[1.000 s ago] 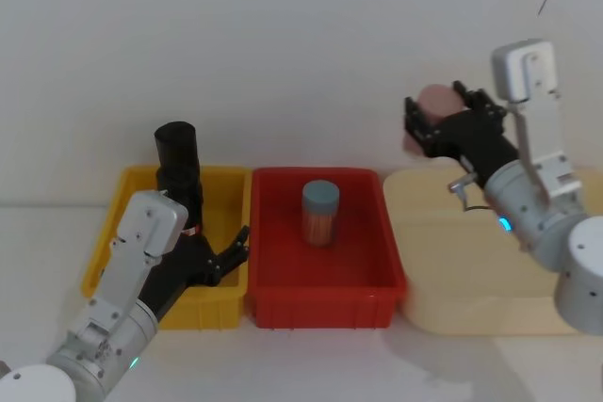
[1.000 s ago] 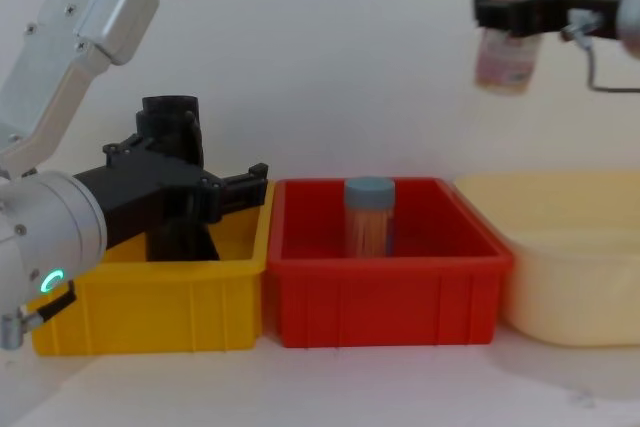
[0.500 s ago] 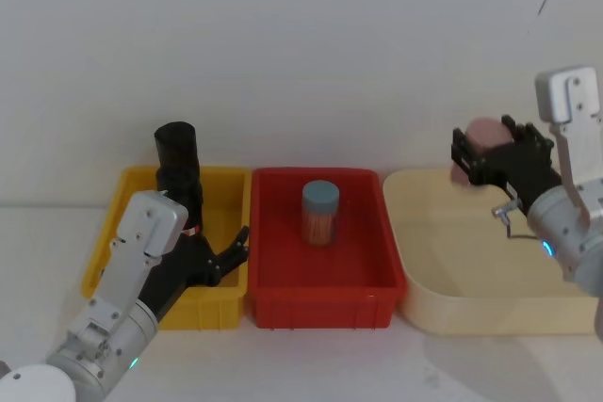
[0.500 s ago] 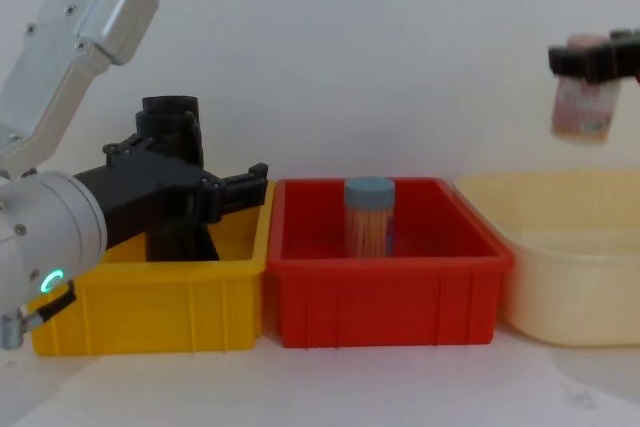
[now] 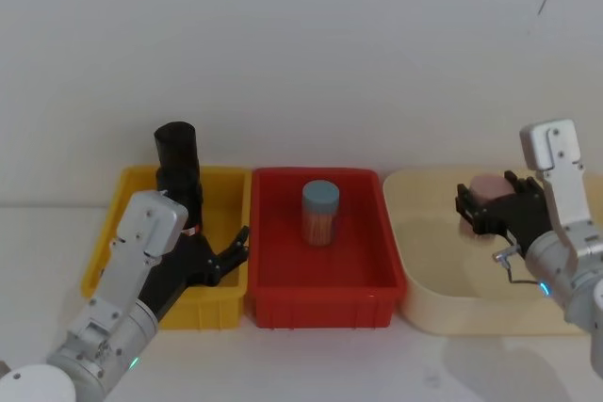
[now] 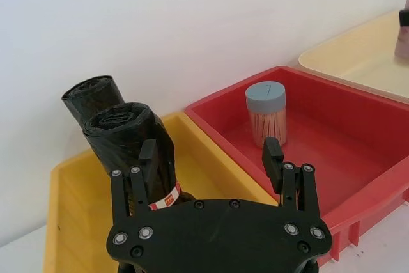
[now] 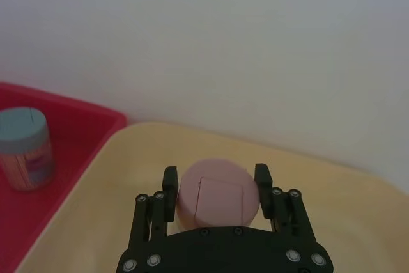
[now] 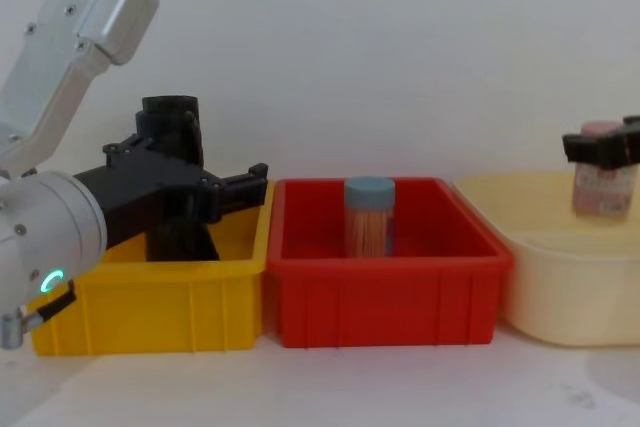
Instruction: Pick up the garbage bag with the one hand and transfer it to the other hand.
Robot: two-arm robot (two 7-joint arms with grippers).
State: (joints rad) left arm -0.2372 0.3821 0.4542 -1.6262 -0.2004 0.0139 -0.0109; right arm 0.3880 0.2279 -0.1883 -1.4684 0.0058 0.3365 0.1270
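Garbage bag (image 6: 124, 135) in yellow bin (image 5: 102, 253) by splayed left hand (image 6: 209, 151); pink jar (image 5: 487, 185) in clenched right hand (image 7: 216, 173) over tub (image 5: 441, 272).

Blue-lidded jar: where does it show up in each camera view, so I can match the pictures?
Head view: the blue-lidded jar stands at centre, toward the red bin's back.
Chest view: centre, seen over the bin's front wall.
Left wrist view: beyond the left gripper, inside the bin.
Right wrist view: at the picture's edge, inside the bin.
Shared landmark: the red bin around it.
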